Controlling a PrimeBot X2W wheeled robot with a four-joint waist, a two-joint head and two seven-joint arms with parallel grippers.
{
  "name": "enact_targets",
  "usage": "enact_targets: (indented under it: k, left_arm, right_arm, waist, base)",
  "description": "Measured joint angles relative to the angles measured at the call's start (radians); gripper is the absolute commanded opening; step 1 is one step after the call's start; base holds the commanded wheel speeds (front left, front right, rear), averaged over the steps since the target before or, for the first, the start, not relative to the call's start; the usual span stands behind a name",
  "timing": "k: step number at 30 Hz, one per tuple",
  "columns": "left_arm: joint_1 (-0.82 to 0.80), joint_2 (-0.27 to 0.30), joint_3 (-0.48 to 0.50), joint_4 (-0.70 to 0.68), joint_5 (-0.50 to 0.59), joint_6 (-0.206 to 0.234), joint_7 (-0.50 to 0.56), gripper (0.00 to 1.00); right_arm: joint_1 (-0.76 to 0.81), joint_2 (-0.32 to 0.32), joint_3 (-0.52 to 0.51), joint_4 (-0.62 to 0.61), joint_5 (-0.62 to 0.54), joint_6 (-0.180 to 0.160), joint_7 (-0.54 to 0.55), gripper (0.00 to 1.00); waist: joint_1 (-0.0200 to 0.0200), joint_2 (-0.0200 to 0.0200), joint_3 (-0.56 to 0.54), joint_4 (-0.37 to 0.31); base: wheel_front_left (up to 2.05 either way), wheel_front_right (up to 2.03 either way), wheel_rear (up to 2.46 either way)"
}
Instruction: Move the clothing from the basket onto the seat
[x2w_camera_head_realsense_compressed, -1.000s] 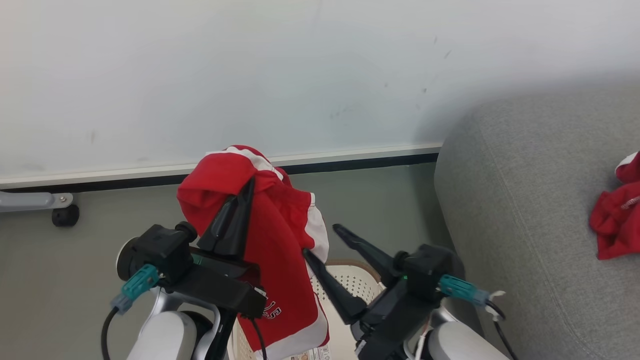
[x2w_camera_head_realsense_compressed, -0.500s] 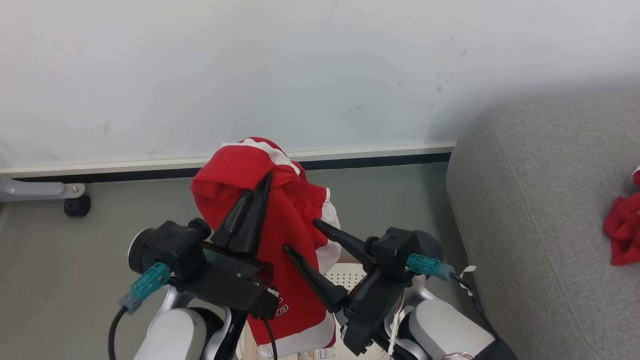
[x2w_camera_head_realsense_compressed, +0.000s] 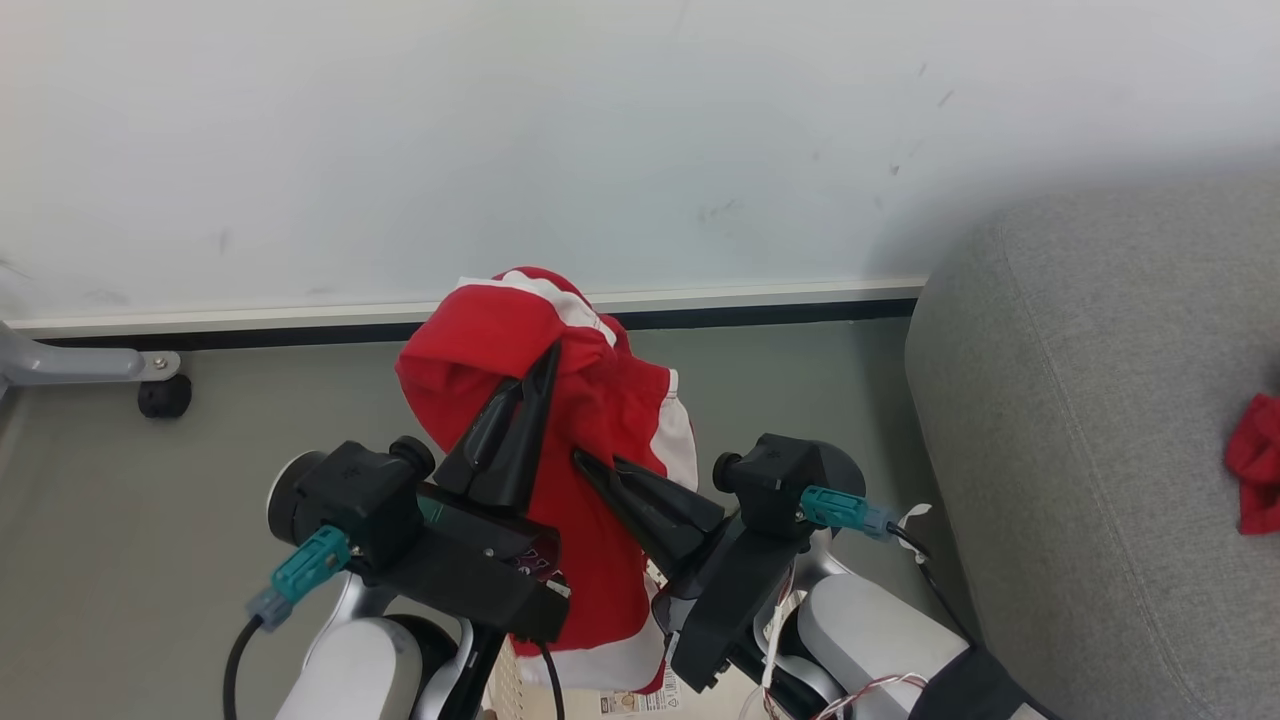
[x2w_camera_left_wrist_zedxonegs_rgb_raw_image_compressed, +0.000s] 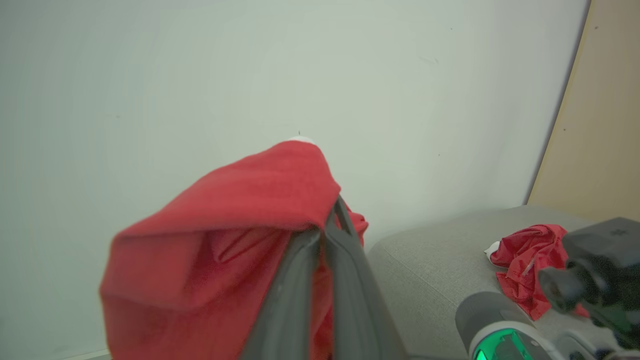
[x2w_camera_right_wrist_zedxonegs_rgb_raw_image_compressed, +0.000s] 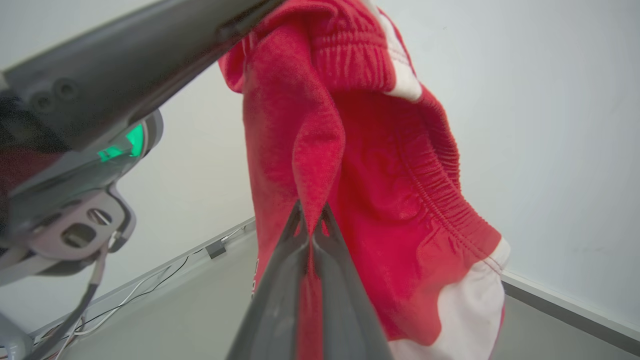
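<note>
The red shorts (x2w_camera_head_realsense_compressed: 590, 480) hang in the air between the two arms, well clear of the basket (x2w_camera_head_realsense_compressed: 503, 690), whose cream wall peeks out below them. The left gripper (x2w_camera_head_realsense_compressed: 548, 365) has its jaws pinched shut on a fold near the top of the cloth; in its wrist view the fabric bunches over the left gripper (x2w_camera_left_wrist_zedxonegs_rgb_raw_image_compressed: 334, 210) and spills down to the left of the fingers. The right gripper (x2w_camera_head_realsense_compressed: 590, 465) is closed too, and its wrist view shows the right gripper (x2w_camera_right_wrist_zedxonegs_rgb_raw_image_compressed: 310, 220) nipping a thin red pleat right at the tips, with the gathered elastic waistband just above and to the right of the jaws.

This looks like light, limp stuff: nothing stiff in it, so it will sag wherever it is not held and swing as the arms travel. A thin pleat caught at the very tips could slide out, I'd say. The ribbed waistband looks the thickest, grippiest part and the better place to hold; the white trim hangs loose below the jaws.

The grey seat (x2w_camera_head_realsense_compressed: 1080, 400) lies off to the right of both jaws, with another red garment (x2w_camera_head_realsense_compressed: 1255, 465) already lying on it.
</note>
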Motion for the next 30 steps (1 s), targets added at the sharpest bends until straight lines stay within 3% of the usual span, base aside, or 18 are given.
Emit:
enact_targets:
  k: [4,5,6,8,9,10,30]
  left_arm:
    - [0.000,0.003,0.000,0.000,0.000,0.000,0.004,0.00]
    - [0.000,0.005,-0.002,0.000,0.000,0.000,0.004,0.09]
    - [0.000,0.007,-0.005,0.000,0.000,-0.001,0.008,0.35]
    - [0.000,0.009,-0.008,0.000,0.000,-0.002,0.013,0.55]
    - [0.000,0.011,-0.012,0.000,0.000,-0.007,0.014,0.82]
    - [0.000,0.011,-0.015,0.000,0.000,-0.009,0.016,1.00]
    - [0.070,0.053,-0.146,0.000,0.046,-0.036,0.087,1.00]
  right_arm:
    - [-0.011,0.000,0.008,0.016,0.026,0.000,-0.022,0.00]
    - [-0.017,0.000,0.008,0.020,0.027,0.000,-0.027,0.00]
    - [-0.023,0.000,0.006,0.023,0.029,0.000,-0.035,0.00]
    - [-0.035,0.000,0.001,0.037,0.036,0.000,-0.047,0.00]
    - [-0.041,0.000,-0.006,0.044,0.038,0.000,-0.055,0.00]
    - [-0.045,0.000,-0.013,0.050,0.043,0.000,-0.062,0.00]
    - [-0.083,-0.023,-0.129,0.176,0.071,-0.014,-0.122,0.00]
  waist:
    - [0.0000,0.0000,0.001,0.000]
    - [0.0000,0.0000,0.002,-0.001]
    - [0.0000,0.0000,0.002,-0.001]
    - [0.0000,0.0000,0.002,-0.003]
    - [0.0000,0.0000,0.002,-0.004]
    - [0.0000,0.0000,0.002,-0.004]
    - [0.0000,0.0000,0.006,-0.033]
  base:
    - [0.00,0.00,0.00]
    - [0.00,0.00,0.00]
    - [0.00,0.00,0.00]
    - [0.00,0.00,0.00]
    - [0.00,0.00,0.00]
    - [0.00,0.00,0.00]
    - [0.00,0.00,0.00]
